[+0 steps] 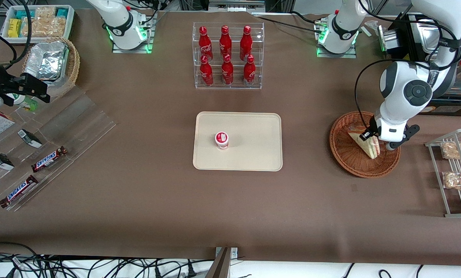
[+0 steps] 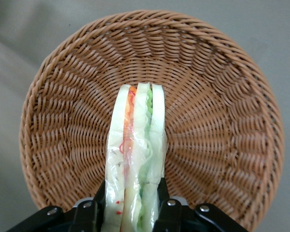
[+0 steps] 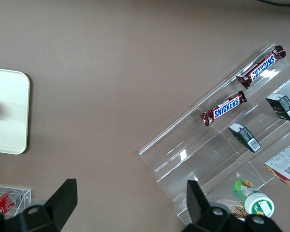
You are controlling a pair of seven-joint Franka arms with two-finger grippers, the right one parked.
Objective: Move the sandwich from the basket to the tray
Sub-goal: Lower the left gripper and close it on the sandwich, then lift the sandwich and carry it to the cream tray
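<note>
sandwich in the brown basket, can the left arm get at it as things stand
Yes, it looks so: the tool is down in the basket with a finger on each side of the sandwich, apparently shut on it. Nothing lies over it.

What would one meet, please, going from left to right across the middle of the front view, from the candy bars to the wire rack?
Brown-wrapped Snickers bars → flat cream-beige tray carrying a small red-and-white lidded cup → round reddish-brown wicker basket, where the left gripper is shut on the wrapped triangular sandwich → grey wire rack of bagged crumbly snacks.
</note>
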